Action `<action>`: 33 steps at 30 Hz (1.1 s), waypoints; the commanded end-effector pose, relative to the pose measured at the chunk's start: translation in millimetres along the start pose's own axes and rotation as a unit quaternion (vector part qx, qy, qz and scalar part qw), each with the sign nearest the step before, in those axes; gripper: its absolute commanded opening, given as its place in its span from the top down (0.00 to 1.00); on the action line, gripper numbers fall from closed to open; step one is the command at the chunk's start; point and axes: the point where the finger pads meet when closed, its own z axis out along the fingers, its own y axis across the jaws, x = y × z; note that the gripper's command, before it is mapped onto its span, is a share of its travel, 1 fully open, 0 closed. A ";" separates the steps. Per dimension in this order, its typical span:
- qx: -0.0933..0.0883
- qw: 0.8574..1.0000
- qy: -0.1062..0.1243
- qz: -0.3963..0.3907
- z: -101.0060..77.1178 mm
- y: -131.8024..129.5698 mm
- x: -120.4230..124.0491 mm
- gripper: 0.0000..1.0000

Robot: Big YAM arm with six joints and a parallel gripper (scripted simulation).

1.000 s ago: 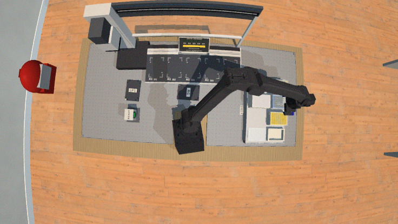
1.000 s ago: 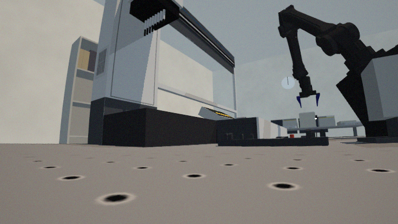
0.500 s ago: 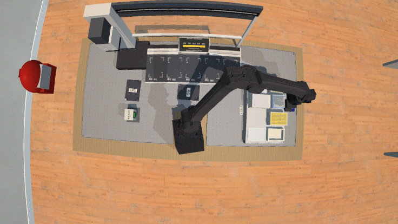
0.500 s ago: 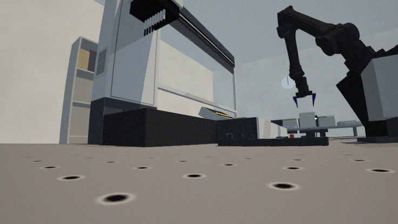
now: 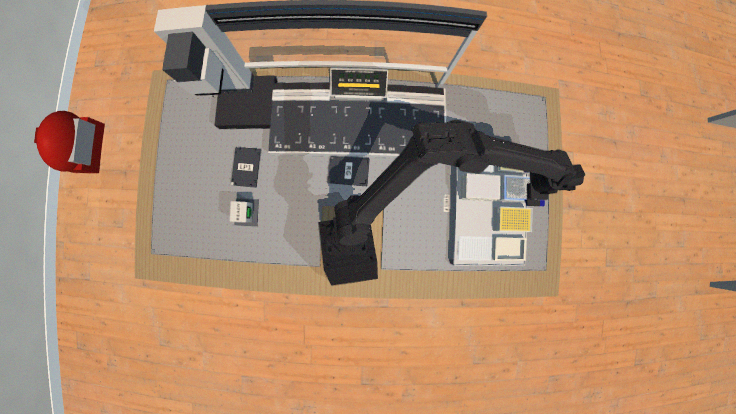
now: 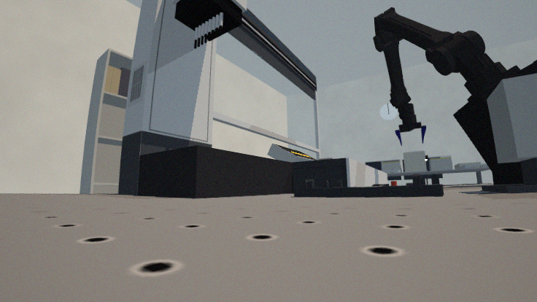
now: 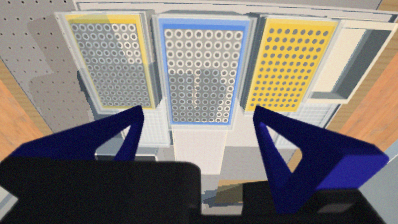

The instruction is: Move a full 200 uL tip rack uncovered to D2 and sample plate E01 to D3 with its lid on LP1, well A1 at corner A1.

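My gripper [image 7: 198, 111] is open and empty, hanging well above the SHELF [image 5: 491, 216] and seen high over it in the side view [image 6: 410, 135]. Straight below it in the wrist view is a blue-rimmed tip rack [image 7: 202, 75] filled with pale rings, also in the top view [image 5: 516, 186]. To its left is a yellow-rimmed rack [image 7: 111, 62] full of pale rings, hidden under the arm in the top view. To its right is a yellow rack [image 7: 291, 62] showing only dark holes, also in the top view [image 5: 515, 218]. Deck positions D2 [image 5: 321, 128] and D3 [image 5: 356, 128] are empty, as is lid park LP1 [image 5: 245, 162].
A cream open reservoir [image 7: 350, 62] lies beyond the holed rack. A white block [image 5: 482, 186] and a white lidded plate [image 5: 474, 248] sit on the shelf's left side. Regrip nest RG [image 5: 348, 170] lies between the arm base and the deck, and the READY key [image 5: 241, 211] lies left of the arm base.
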 end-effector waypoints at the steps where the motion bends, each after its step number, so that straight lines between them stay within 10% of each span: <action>1: -0.005 1.000 -0.027 0.002 -25.0 3.0 -15.7 0.00; 11: -0.005 1.000 -0.027 0.002 -25.0 3.0 -15.7 0.00; 12: -0.008 0.999 -0.041 0.005 -43.7 13.2 -23.5 0.00; 33: -0.007 1.000 -0.024 -0.001 -23.2 116.9 -16.5 0.00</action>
